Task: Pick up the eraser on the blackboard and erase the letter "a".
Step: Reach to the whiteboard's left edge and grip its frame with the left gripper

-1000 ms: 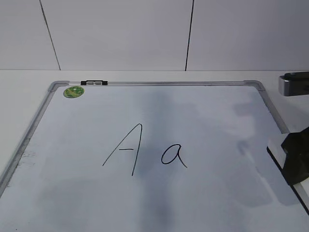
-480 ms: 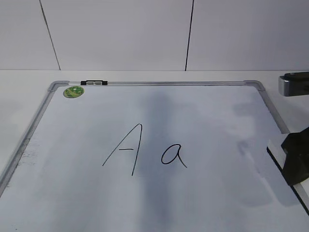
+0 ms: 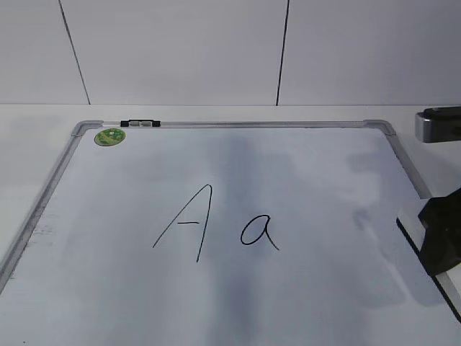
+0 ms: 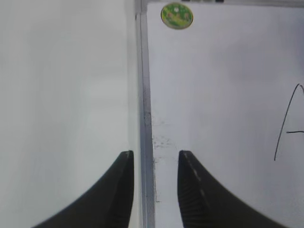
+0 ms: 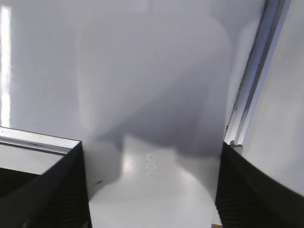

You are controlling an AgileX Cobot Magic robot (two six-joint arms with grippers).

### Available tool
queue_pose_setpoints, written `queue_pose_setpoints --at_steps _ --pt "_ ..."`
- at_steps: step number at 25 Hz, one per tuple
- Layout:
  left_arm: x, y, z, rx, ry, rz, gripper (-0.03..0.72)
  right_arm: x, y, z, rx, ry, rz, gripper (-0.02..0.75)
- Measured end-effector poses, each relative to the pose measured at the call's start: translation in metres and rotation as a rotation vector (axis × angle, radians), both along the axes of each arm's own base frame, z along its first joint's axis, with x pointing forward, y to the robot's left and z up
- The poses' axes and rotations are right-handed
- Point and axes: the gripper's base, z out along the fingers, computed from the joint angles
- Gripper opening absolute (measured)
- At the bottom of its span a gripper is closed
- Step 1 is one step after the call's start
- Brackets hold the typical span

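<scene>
The blackboard (image 3: 324, 180) is a white board with a grey frame, lying flat on the table. The letter "a" (image 3: 259, 232) is at its middle, right of a capital "A" (image 3: 189, 223). The eraser (image 3: 409, 215), white with a dark underside, is at the board's right edge. It is held between the jaws of my right gripper (image 3: 441, 234). In the right wrist view the eraser (image 5: 152, 190) fills the gap between the right gripper's (image 5: 151, 152) jaws. My left gripper (image 4: 156, 154) is open and empty above the board's left frame (image 4: 144, 95).
A round green sticker (image 3: 109, 136) sits at the board's far left corner and also shows in the left wrist view (image 4: 176, 15). A black clip (image 3: 140, 123) is on the far frame. A grey and black machine part (image 3: 439, 124) stands at the right. A white wall stands behind.
My right gripper and the eraser have shifted very slightly to the left. My left arm has moved too, as its shadow shows.
</scene>
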Motion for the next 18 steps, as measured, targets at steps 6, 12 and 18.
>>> queue_pose_setpoints --at_steps 6,12,18 --pt "0.053 -0.002 -0.040 -0.006 0.249 -0.013 0.239 0.000 0.000 0.000 0.003 -0.001 -0.001 0.568" --pt "0.085 -0.006 -0.064 -0.039 0.377 -0.034 0.238 0.000 0.000 0.000 0.003 -0.001 -0.001 0.568" --pt "0.103 -0.009 -0.096 -0.061 0.487 -0.058 0.236 0.000 0.000 0.000 0.005 -0.004 -0.001 0.568"
